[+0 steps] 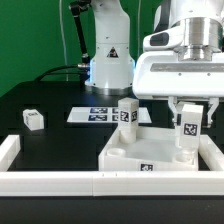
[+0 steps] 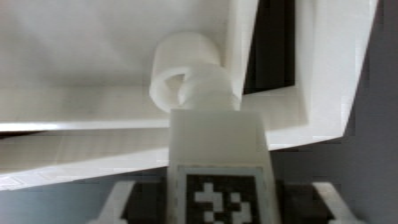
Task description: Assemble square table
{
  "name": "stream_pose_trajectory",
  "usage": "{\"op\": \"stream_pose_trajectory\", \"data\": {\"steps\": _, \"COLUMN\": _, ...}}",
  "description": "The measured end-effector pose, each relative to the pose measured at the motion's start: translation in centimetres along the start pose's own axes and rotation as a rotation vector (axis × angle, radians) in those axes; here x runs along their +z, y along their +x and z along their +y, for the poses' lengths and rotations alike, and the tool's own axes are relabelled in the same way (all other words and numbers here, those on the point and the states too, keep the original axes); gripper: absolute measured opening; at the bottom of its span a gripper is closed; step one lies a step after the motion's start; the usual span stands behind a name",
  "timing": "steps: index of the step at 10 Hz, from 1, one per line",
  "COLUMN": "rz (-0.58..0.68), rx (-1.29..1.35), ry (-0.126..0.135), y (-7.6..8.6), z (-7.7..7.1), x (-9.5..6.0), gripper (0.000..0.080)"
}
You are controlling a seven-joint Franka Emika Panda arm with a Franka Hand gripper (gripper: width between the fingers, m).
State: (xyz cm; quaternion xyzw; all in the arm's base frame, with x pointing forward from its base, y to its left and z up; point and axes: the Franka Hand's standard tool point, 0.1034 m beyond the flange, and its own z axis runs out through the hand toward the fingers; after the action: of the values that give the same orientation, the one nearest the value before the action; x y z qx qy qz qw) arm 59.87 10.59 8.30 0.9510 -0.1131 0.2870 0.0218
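1. The claw [image 1: 189, 118] was pinching a white table leg [image 1: 188, 136] upright, tag facing the camera, on the exterior view's right.
2. That leg's lower end sat right at the corner of the white square tabletop [image 1: 120, 153]. Couldn't tell if it was actually seated in the socket.
3. The wrist view looked down the same leg [image 2: 217, 150], with its threaded tip over the tabletop [image 2: 89, 50] near the edge.
4. The tabletop lay flat on the black table [image 1: 40, 95], tucked just inside the long white rail [image 1: 60, 183].
5. A second leg [image 1: 128, 114] stood upright on the tabletop's corner toward the exterior view's left.
6. A third leg [image 1: 34, 118] lay well apart on the table, farther left.
7. The marker board [image 1: 95, 114] lay flat behind the tabletop.
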Motion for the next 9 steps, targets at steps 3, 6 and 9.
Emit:
{"op": "stream_pose_trajectory", "data": {"steps": 3, "rz": 0.003, "rx": -0.015, "ry": -0.015, "y": 0.3, "z": 1.3, "x": 0.6, "gripper": 0.0288}}
{"op": "stream_pose_trajectory", "data": {"steps": 6, "rz": 0.005, "rx": -0.031, "ry": -0.018, "y": -0.7, "z": 0.9, "x": 1.3, "gripper": 0.0288}}
{"op": "stream_pose_trajectory", "data": {"steps": 9, "rz": 0.03, "rx": -0.029, "ry": -0.011, "y": -0.2, "z": 0.0, "x": 1.5, "gripper": 0.0288}}
